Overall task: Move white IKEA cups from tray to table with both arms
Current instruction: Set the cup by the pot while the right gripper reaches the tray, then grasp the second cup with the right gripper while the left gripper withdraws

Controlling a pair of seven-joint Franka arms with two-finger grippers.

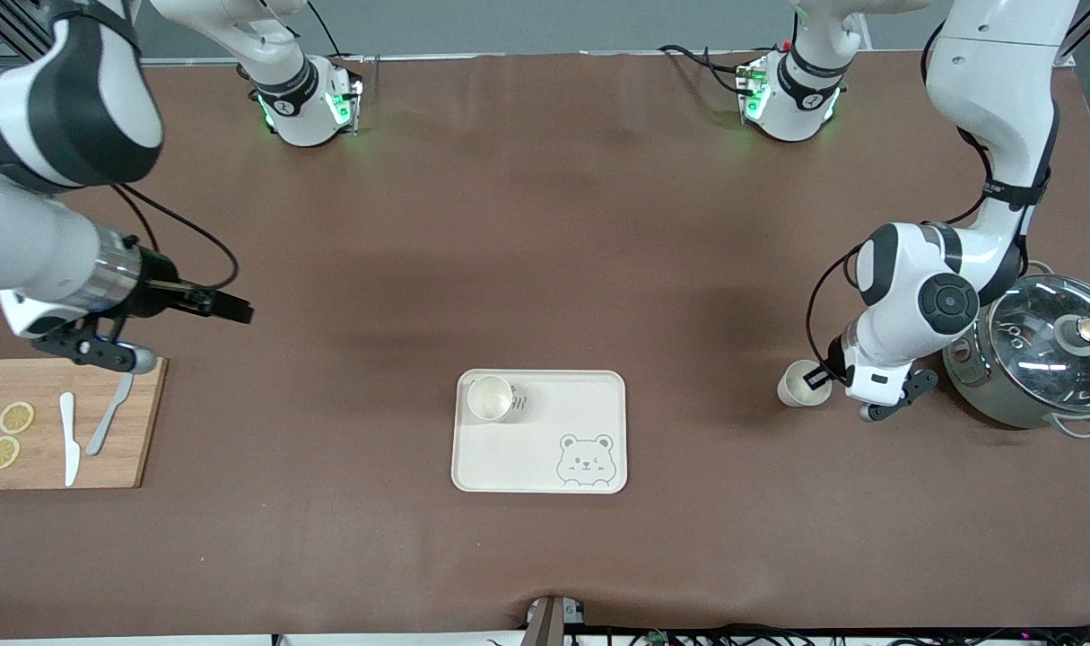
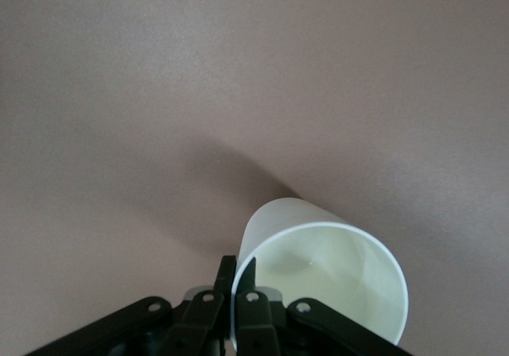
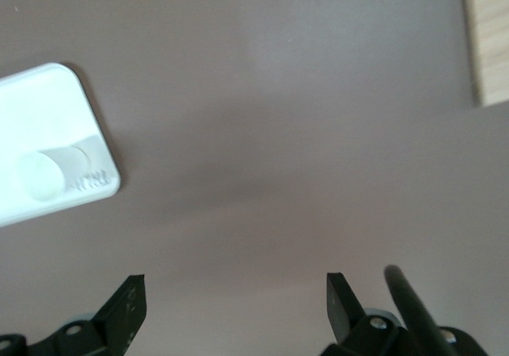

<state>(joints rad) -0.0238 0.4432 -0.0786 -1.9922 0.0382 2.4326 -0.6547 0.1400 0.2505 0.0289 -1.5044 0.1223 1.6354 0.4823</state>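
Front view: one white cup [image 1: 490, 397] upright in bear tray [image 1: 541, 432], corner toward robots and right arm's end. Second cup [image 1: 801, 383] near left arm's end of bench, beside pot [image 1: 1038, 359].
Left wrist view: left gripper [image 2: 235, 284] pinches second cup's [image 2: 322, 272] rim, fingers closed on wall.
Right wrist view: right gripper [image 3: 236, 302] spread wide, holding nothing, over bare bench beside cutting board [image 3: 487, 38]; tray [image 3: 48, 145] visible.

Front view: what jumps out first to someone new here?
The left gripper is down at the table beside the grey-green pot, its fingers pinching the rim of a white cup. The other white cup still stands on the bear tray at the table's middle, in the corner toward the right arm's end. The right gripper hangs open over bare table, beside the cutting board.
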